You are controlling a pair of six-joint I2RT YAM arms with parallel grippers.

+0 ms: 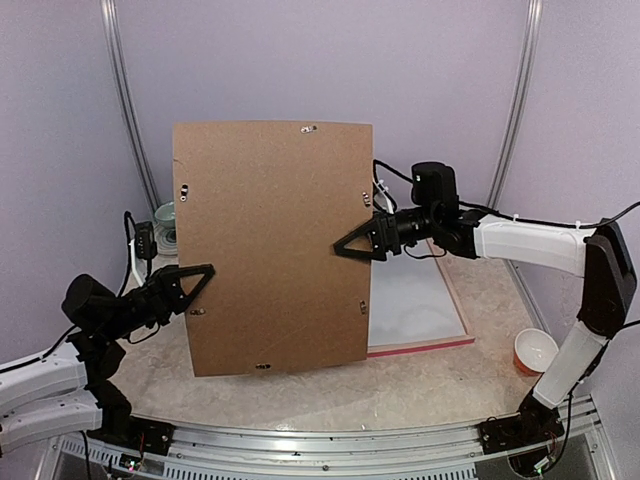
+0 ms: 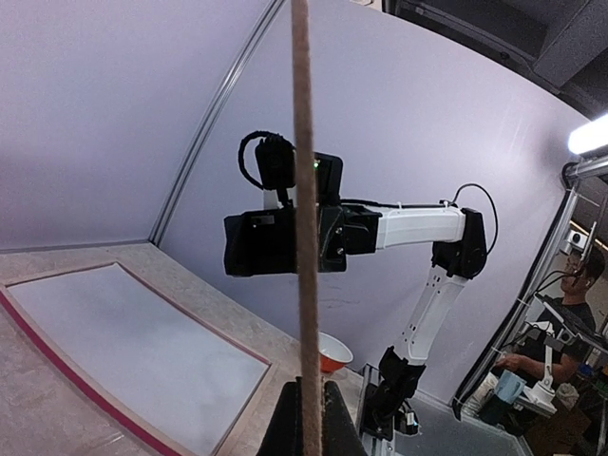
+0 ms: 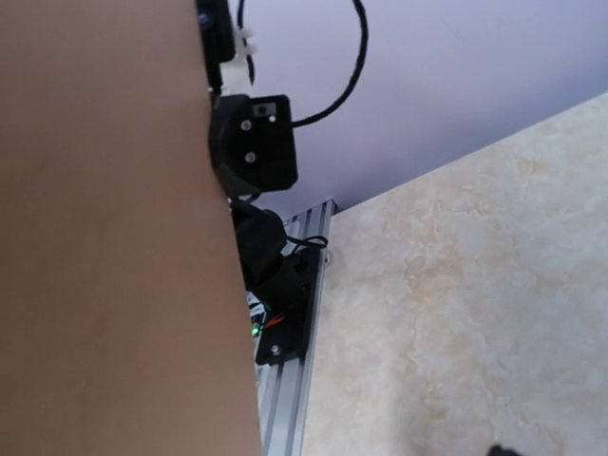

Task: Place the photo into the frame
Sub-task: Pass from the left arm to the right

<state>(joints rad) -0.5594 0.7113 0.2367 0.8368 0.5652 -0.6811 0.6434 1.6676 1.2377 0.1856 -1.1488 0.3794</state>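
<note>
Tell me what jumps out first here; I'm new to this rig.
A big brown board is held upright in the middle, the left gripper pinching its left edge and the right gripper at its right edge. Behind it, the frame lies flat on the table, an orange cup further right.

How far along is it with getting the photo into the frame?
Done: the backing board is off the frame, which lies flat behind it. In hand: left fingers pinch the board upright; right fingers are at its opposite edge. To do: the photo, not in view, goes in.
</note>
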